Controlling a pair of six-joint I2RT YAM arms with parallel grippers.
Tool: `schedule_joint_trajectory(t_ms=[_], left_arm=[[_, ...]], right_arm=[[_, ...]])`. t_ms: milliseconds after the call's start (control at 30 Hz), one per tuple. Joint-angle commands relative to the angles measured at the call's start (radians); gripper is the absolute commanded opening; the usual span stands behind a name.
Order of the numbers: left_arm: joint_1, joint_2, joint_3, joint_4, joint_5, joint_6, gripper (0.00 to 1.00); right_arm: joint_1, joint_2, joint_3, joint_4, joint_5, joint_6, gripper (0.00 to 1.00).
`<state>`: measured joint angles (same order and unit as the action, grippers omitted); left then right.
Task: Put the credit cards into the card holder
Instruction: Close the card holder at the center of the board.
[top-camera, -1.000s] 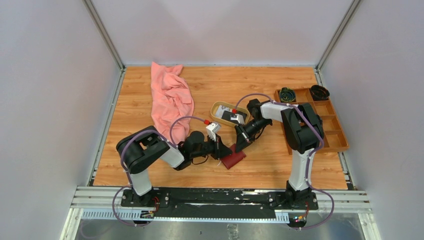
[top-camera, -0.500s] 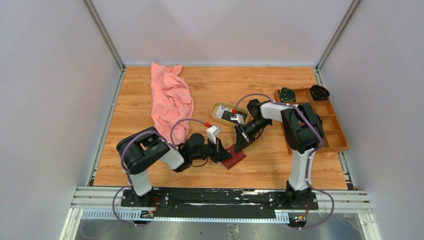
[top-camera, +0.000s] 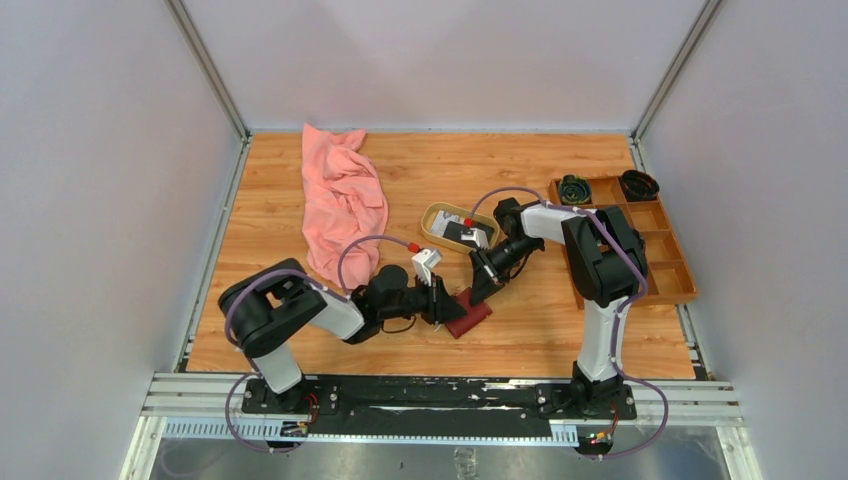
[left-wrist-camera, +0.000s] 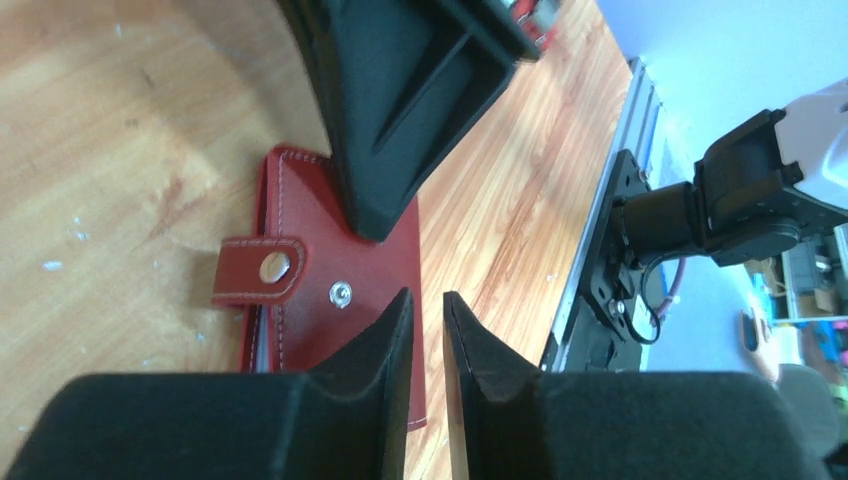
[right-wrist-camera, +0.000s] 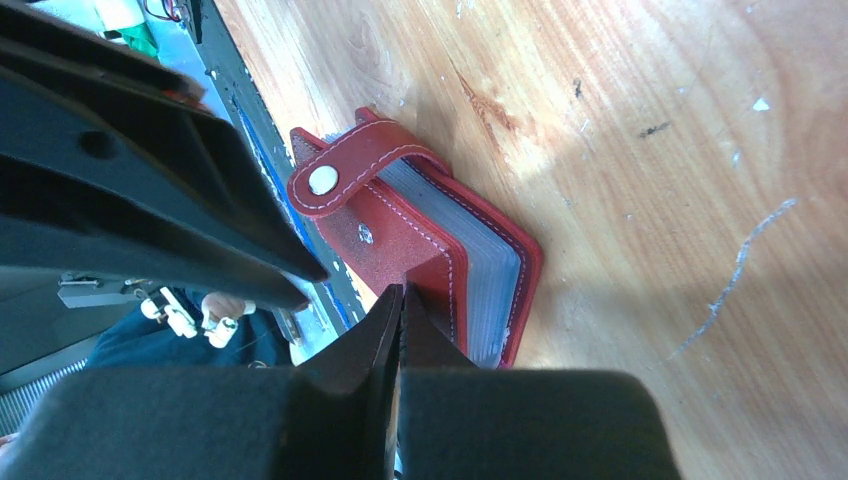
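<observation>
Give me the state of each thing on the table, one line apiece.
card holder: closed, flat on the table, snap strap undone.
credit cards: in the oval dish, outside the holder.
left tool: slightly open, empty, over the holder.
right tool: shut, tip against the holder's cover.
pink cloth: crumpled, lying loose.
wooden tray: dark items in two far compartments.
</observation>
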<state>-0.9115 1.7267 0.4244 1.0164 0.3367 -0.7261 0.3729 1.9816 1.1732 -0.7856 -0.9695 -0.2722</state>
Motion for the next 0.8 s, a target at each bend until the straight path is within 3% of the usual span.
schedule_joint_trajectory(t_ms=[0,167,367,567,767], left_arm=[[-0.007,-0.161,0.001,-0.134,-0.038,0.082,0.29],[0.009,-0.369,0.056,-0.475,-0.133,0.297,0.59],[0.071,-0.281,0.231,-0.821,-0.005,0.474,0.73],[0.071,-0.152,0.456,-1.133,-0.079,0.590,0.69],[0.071,-0.057,0.583,-1.243,-0.067,0.625,0.51]], right_arm=[[0.024,0.049,-0.020,0.057,0.127,-0.041,0.00],[0.024,0.052,-0.018,0.054,0.125,-0.042,0.00],[0.024,0.051,-0.017,0.054,0.126,-0.044,0.01],[0.023,0.052,-0.016,0.052,0.124,-0.043,0.01],[0.024,0.056,-0.015,0.050,0.122,-0.046,0.00]])
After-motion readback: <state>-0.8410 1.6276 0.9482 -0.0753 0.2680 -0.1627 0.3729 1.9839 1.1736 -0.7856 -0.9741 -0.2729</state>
